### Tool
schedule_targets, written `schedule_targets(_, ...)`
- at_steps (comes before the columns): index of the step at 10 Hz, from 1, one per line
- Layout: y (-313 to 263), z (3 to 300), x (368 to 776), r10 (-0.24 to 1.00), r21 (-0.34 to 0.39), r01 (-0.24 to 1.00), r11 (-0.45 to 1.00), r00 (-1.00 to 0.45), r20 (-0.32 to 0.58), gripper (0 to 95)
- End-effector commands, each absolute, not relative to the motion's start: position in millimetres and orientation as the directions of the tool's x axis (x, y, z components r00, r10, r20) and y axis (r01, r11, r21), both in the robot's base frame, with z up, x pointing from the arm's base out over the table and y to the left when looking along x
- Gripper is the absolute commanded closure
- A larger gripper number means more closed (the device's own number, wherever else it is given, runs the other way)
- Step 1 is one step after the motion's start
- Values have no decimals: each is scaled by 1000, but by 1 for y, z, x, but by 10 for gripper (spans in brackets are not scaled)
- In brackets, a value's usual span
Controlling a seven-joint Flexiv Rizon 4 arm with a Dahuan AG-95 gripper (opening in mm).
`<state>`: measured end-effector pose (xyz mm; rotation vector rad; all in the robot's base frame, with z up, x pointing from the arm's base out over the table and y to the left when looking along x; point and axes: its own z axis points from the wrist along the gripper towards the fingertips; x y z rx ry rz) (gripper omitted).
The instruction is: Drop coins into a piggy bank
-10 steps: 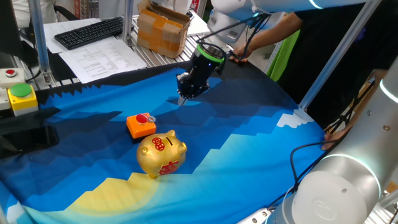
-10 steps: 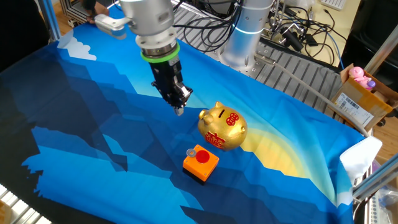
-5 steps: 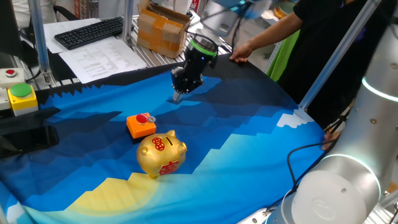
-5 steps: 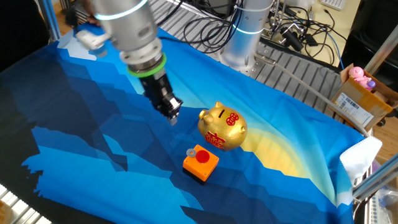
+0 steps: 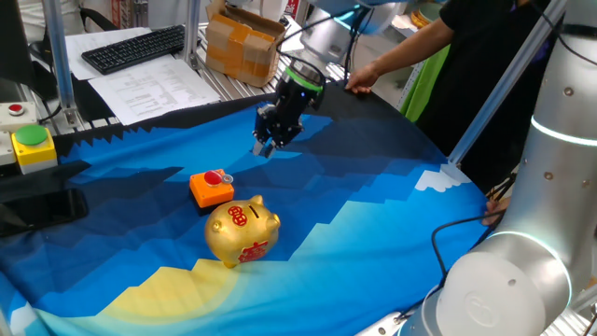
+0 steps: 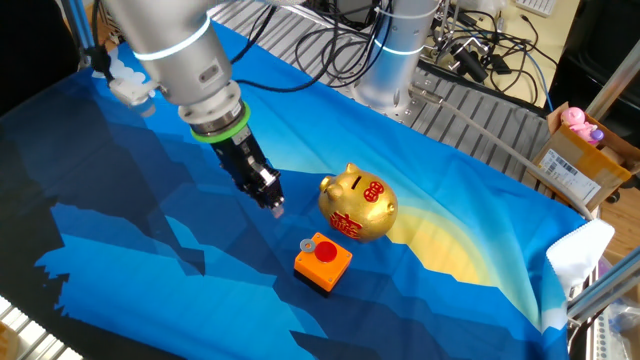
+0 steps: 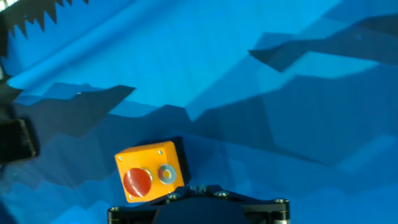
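Note:
The shiny gold piggy bank [image 5: 242, 231] with red symbols stands on the blue cloth; it also shows in the other fixed view [image 6: 358, 203]. A small silvery coin [image 7: 166, 174] lies on the orange block [image 7: 151, 173] beside its red round top, and it shows in the other fixed view too [image 6: 308, 244]. My gripper [image 5: 263, 147] hangs tilted above the cloth, behind the block and apart from it and from the pig. Its fingers look slightly open with nothing between them. In the hand view only the gripper's dark end [image 7: 193, 190] shows at the bottom edge.
A yellow box with a green button [image 5: 34, 145] sits at the left edge. A keyboard [image 5: 135, 47], papers and a cardboard box [image 5: 244, 42] lie behind the cloth. A person's arm [image 5: 410, 42] reaches in at the back right. Cables and the base [image 6: 390, 60] of my own arm stand behind.
My gripper has moved across the cloth toward the orange block's side and tilted more. The pig, the block and the coin have not moved.

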<state>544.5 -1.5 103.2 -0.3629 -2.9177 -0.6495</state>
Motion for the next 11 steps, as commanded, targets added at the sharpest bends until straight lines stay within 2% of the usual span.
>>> schedule_targets(1,-1,88,547,223,459,298,837,-952,210,570)
schedule_targets(4,1,83,547,220,467,301,832,-950,222,570)
schedule_targets(9,26,91,546,242,468,333,819,-939,244,570)
schedule_targets(11,26,84,547,252,526,371,766,-925,284,570)
